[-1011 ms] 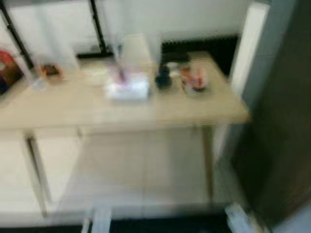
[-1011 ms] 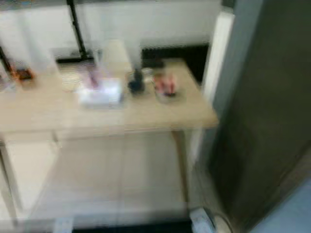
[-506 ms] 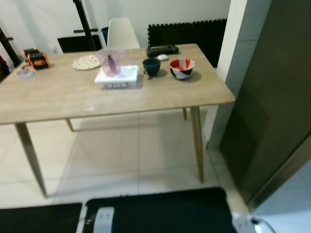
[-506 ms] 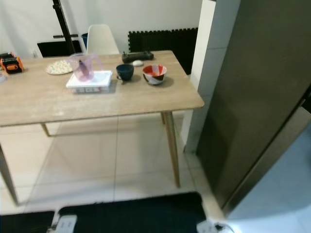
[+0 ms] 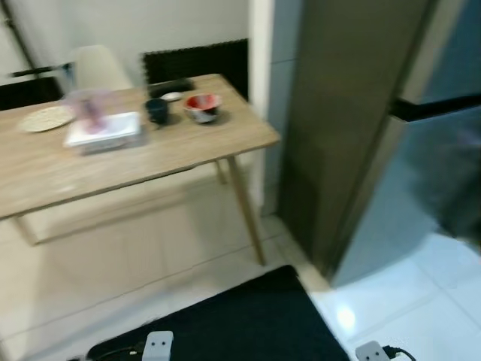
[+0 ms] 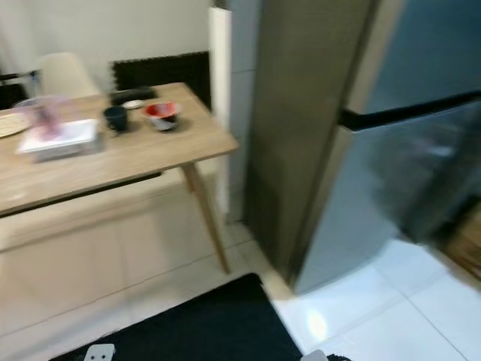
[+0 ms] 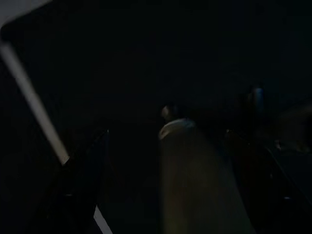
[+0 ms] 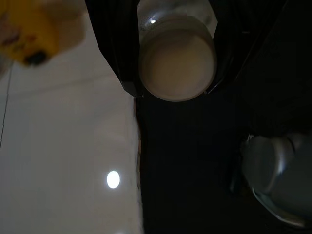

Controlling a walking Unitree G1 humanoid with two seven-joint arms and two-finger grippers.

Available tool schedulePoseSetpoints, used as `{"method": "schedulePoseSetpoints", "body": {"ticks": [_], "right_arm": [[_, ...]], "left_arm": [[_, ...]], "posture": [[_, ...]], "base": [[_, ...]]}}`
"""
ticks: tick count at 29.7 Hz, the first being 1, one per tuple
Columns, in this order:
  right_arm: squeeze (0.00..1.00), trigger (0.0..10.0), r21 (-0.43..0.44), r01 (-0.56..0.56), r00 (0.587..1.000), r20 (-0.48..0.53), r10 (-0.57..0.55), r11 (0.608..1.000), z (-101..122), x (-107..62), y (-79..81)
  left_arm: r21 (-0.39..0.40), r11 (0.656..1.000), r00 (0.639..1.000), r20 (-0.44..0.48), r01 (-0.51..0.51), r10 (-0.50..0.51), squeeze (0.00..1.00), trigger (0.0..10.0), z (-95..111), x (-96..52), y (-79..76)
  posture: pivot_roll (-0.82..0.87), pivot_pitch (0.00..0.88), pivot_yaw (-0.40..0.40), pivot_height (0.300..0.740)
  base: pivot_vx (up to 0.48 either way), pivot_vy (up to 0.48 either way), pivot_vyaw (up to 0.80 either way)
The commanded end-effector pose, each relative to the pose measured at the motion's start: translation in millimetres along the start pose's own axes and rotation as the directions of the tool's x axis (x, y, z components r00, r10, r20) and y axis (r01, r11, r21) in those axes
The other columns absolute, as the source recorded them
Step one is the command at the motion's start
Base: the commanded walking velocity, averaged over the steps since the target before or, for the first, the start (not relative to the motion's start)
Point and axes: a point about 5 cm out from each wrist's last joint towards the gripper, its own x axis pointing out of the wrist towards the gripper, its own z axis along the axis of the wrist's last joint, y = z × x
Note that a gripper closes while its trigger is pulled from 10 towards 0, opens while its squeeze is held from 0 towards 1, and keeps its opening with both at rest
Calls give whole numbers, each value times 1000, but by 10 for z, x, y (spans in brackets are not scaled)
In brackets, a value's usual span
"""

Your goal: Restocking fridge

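Note:
The steel fridge (image 6: 391, 173) stands to the right of the table, both doors shut, with a dark gap (image 6: 409, 113) between the upper and lower door. In the right wrist view my right gripper (image 8: 176, 58) is shut on a bottle with a round white cap (image 8: 176, 57), hanging over white floor tiles and a black mat. The left wrist view is very dark: a pale cylindrical object (image 7: 195, 185) shows in front of my left gripper (image 7: 178, 122).
The wooden table (image 5: 150, 162) at the left carries a white tray with a purple jug (image 5: 103, 129), a dark cup (image 5: 156, 111), a red and white bowl (image 5: 201, 107) and a plate (image 5: 46, 119). A black mat (image 5: 240, 323) lies at my feet. A white pillar (image 5: 259, 90) stands between table and fridge.
The camera has swung to the right: the table has slid to the left of the picture and the fridge front has come into view. The things on the table have not moved.

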Motion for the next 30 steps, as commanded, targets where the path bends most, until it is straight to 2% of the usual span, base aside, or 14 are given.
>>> {"method": "schedulePoseSetpoints", "body": {"ticks": [1,10,30], "right_arm": [[0,10000,2,-2,1000,4,2,1000,23,2,-1],[0,10000,7,-2,1000,-2,2,1000,-5,1,21],[0,10000,11,-9,1000,18,9,1000,42,5,41]], "left_arm": [[11,1000,1000,8,-1,1,0,10000,24,5,-10],[17,1000,1000,8,-1,0,0,10000,18,4,-16],[30,999,1000,-16,12,-11,0,10000,-8,3,-22]], "posture": [[-122,0,21,740],[-123,0,23,740],[-121,0,22,740]], "base": [[0,0,-800],[0,0,-800],[0,0,0]]}}
